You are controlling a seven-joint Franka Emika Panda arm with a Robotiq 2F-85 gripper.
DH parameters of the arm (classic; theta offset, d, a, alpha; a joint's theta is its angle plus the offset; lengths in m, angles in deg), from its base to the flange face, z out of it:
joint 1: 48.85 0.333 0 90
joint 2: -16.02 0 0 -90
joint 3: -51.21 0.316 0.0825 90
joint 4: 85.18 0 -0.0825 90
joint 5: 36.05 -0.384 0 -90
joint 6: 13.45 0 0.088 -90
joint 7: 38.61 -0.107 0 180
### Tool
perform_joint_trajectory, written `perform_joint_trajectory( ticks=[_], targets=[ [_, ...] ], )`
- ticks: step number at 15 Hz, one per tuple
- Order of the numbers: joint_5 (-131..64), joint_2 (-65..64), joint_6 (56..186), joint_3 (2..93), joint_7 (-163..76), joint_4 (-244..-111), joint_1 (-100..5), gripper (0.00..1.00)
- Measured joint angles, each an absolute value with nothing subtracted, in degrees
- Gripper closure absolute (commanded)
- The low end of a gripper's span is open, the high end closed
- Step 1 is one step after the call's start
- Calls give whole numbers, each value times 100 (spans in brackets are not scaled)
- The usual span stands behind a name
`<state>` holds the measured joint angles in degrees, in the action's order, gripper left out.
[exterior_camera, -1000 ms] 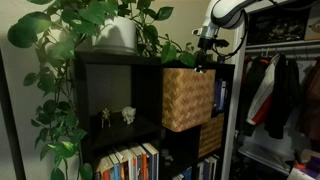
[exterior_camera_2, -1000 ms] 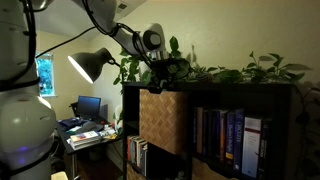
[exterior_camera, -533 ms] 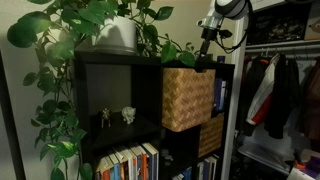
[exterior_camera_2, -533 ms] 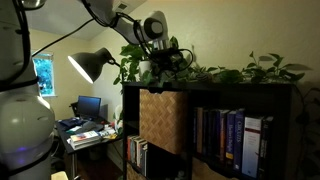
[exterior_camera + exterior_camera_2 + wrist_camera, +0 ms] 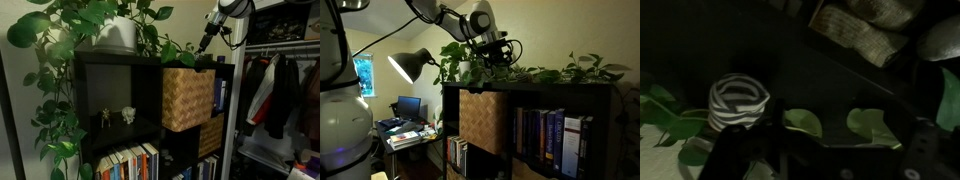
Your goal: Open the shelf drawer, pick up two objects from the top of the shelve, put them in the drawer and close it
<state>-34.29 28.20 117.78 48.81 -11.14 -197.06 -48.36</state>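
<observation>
Bench [image 5: 78,110]: we see a tall dark unit of open cells in both exterior views [image 5: 560,92], and its top carries the greenery.
Plant [image 5: 75,30]: leafy vines spread across the bench top and hang down one side.
Arm [image 5: 445,15]: it reaches in from above and ends over the top of the bench, at the corner above the drawer.
Clothes [image 5: 280,95]: we see them hanging beside the bench.
Drawer [image 5: 188,98]: a wicker basket in an upper cell. Its front stands out past the bench face in both exterior views [image 5: 483,120].
Second basket [image 5: 210,135]: it sits in the cell below the books beside the drawer.
Books [image 5: 545,130]: upright rows stand in the cell beside the drawer and in a bottom cell [image 5: 128,162].
Lamp [image 5: 412,65]: its cone shade tilts near the bench.
Pot [image 5: 118,35]: white, among the leaves on top.
Hand [image 5: 205,42]: it hangs above the leaves, clear of the bench top [image 5: 498,52]. In the dim wrist view [image 5: 830,155] we read its fingers as spread wide.
Striped roll [image 5: 738,103]: a black-and-white thing lying among the leaves on the bench top, close to one finger of the hand. We cannot tell whether they touch.
Figures [image 5: 117,116]: two small pale ones in an upper cell.
</observation>
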Motion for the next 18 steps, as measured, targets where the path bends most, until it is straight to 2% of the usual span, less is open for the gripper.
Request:
perform_joint_trajectory(
  ticks=[7, 14, 15, 16, 18],
  targets=[
    [-2396, 2319, 13231, 4861, -2088, -19674, -5092, 0],
    [-1567, 1845, 13662, 4849, -2875, -19542, -5291, 0],
    [-1532, 1791, 13700, 4847, -2919, -19533, -5292, 10],
    [-1497, 1740, 13733, 4847, -2972, -19517, -5291, 26],
    [-1422, 1641, 13783, 4847, -3068, -19480, -5291, 40]
  ],
)
